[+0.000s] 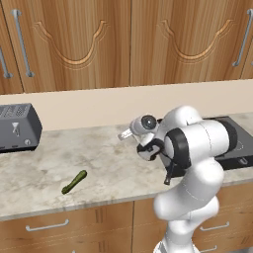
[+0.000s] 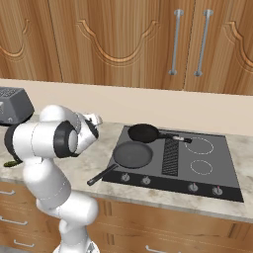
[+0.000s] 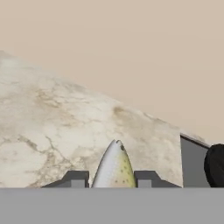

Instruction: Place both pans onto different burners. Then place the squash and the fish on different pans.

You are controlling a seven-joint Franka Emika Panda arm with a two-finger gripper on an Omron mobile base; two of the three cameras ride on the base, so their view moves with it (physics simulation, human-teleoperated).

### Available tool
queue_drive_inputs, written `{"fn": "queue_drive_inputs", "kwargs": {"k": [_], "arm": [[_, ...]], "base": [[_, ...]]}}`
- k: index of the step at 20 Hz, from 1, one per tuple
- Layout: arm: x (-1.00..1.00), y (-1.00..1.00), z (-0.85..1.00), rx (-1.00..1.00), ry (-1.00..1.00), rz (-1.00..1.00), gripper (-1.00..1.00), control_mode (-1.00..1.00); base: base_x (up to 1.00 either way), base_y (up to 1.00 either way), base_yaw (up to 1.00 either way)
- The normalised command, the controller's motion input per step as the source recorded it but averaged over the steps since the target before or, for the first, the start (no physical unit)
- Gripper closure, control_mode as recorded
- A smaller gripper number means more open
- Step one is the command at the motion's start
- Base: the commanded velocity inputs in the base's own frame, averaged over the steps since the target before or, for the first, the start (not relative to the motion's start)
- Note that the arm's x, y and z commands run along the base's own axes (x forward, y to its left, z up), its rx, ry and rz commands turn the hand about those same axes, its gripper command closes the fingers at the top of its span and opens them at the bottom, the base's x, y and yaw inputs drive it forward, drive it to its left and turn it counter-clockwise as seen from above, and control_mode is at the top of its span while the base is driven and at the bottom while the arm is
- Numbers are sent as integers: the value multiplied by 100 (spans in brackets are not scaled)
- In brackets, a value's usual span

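Observation:
My gripper (image 3: 113,179) is shut on the fish (image 3: 114,166), whose pale speckled body sticks out between the two fingertips. It hangs above the marble counter, left of the cooktop (image 2: 217,170). On the front left burner rests the wider pan (image 2: 132,154), its handle pointing off the front edge. Behind it the smaller pan (image 2: 143,132) sits on the back left burner. Two ring burners (image 2: 200,146) on the right side are bare. The dark green squash (image 1: 74,182) lies near the counter's front edge, left of the arm and my gripper (image 1: 127,133).
A grey toaster (image 1: 17,127) stands at the back left of the counter (image 1: 99,158). Wooden cabinets hang above a beige backsplash. A black vent strip (image 2: 170,157) runs down the middle of the cooktop, with knobs along its front.

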Motion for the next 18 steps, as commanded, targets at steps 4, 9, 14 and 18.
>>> {"fn": "queue_drive_inputs", "kwargs": {"k": [4, 9, 14, 18], "arm": [[0, -69, 7, 0, -3, -3, 100, -100], [5, -71, 7, 0, -2, -2, 100, -100], [4, -66, 33, 0, -5, -3, 100, -100], [3, -51, 69, 2, -6, -3, 100, -100]], "base": [[0, 0, 0], [0, 0, 0], [0, 0, 0], [0, 0, 0]]}}
